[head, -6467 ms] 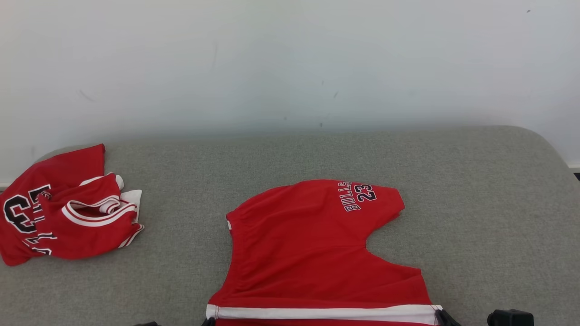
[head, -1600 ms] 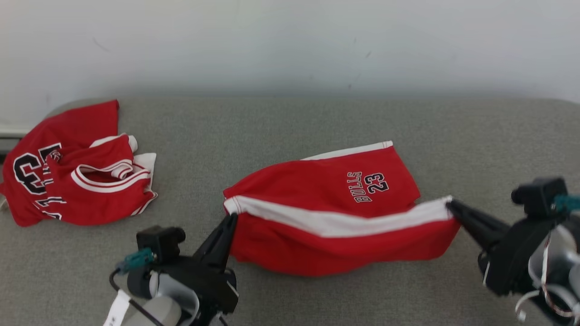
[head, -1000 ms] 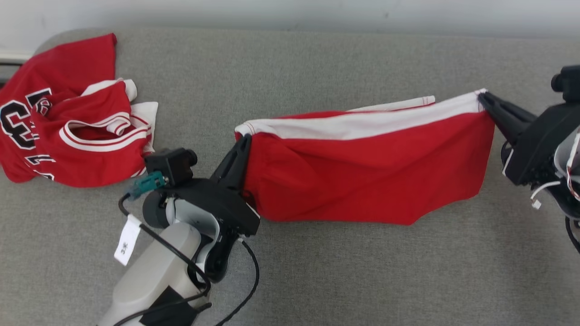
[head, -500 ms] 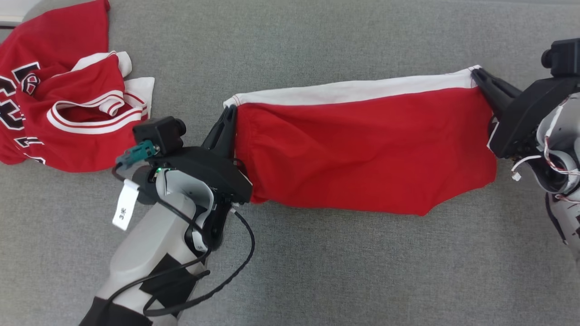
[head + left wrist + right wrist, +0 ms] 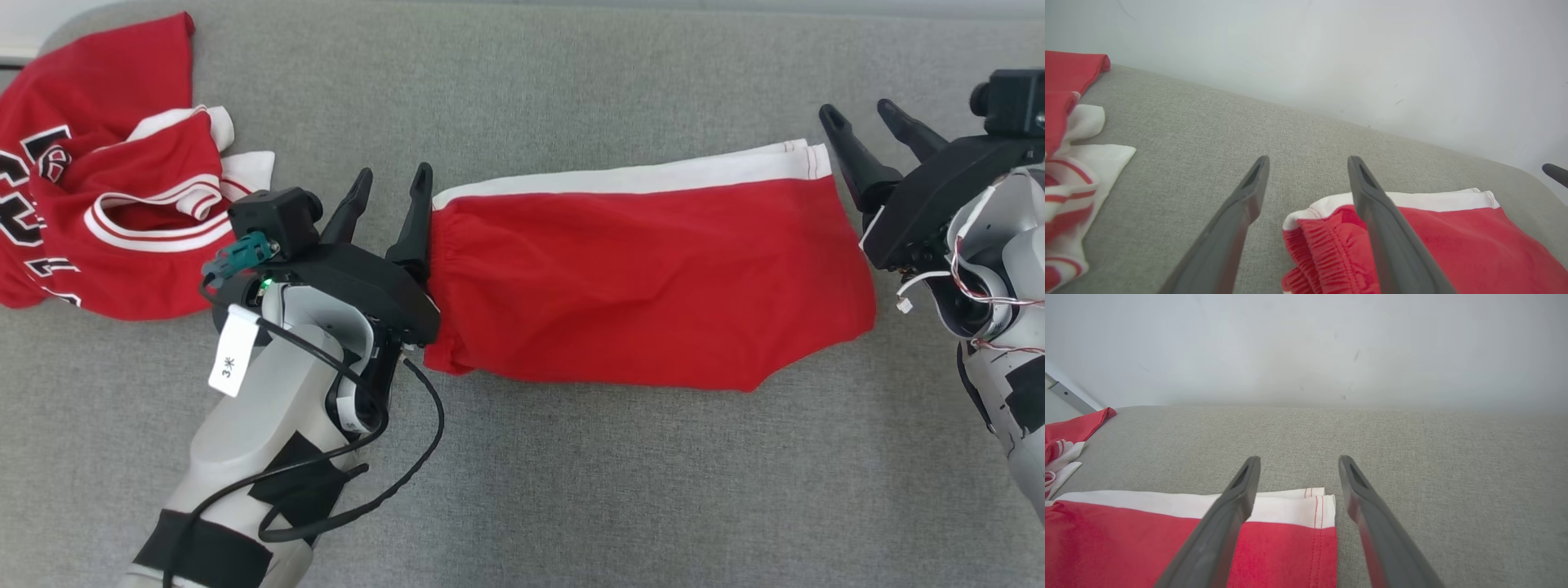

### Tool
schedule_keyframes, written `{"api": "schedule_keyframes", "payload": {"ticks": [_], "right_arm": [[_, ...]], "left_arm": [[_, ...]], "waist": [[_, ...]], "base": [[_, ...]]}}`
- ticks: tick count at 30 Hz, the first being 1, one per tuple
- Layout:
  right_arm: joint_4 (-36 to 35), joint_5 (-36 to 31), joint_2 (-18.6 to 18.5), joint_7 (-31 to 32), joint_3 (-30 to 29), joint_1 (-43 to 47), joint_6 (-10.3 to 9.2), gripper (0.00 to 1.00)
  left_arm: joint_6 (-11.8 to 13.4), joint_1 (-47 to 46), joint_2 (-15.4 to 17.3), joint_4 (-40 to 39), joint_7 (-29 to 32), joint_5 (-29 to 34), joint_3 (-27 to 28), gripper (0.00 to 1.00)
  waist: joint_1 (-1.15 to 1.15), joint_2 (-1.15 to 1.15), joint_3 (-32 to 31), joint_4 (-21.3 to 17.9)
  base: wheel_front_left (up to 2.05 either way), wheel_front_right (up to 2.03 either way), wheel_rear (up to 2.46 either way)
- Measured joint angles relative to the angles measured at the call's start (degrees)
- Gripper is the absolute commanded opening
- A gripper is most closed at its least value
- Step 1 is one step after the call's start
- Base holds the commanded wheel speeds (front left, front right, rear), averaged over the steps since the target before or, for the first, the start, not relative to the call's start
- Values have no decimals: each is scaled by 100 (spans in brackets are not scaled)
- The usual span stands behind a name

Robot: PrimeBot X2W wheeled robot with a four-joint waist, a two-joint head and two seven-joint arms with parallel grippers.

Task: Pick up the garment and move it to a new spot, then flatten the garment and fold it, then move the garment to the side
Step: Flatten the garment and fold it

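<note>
A folded pair of red fabric shorts with a white band along the far edge (image 5: 645,286) lies flat across the middle of a grey woven cushioned surface (image 5: 571,490). My left gripper (image 5: 393,171) sits at the shorts' gathered elastic end with its two dark fingers spread apart and gripping nothing. The inner finger is just beside the cloth, and I cannot tell whether it touches. My right gripper (image 5: 856,108) is at the opposite end, near the white corner, with its fingers likewise spread and empty. A crumpled red jersey with white trim and black numerals (image 5: 106,220) lies well apart at the far left. A pale wall (image 5: 1331,61) stands behind.
</note>
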Motion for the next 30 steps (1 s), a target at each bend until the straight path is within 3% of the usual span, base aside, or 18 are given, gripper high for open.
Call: {"api": "schedule_keyframes", "payload": {"ticks": [9,16,20,26,30], "right_arm": [[240,-188,-65,-758,-4,135,33,100],[244,-240,-69,-1160,111,993,35,100],[151,-399,-68,-1488,134,1472,14,100],[-237,-459,119,-2090,60,2269,-324,100],[-646,-488,259,-2384,-75,2971,-621,100]], "left_arm": [[-280,112,131,138,-147,185,-188,100],[-499,866,274,99,-167,392,-491,100],[-501,1297,327,-27,-199,423,-542,100],[-437,2043,582,-359,-208,513,-554,100],[-218,2507,886,-723,-208,781,-545,100]], "waist": [[0,-1,-459,-22],[-1,-1,-979,-41],[-1,-1,-1302,-60],[-2,-1,-1796,-113],[-2,-2,-2129,-174]], "base": [[0,0,0],[0,0,0],[0,0,0],[0,0,0],[0,0,0]]}}
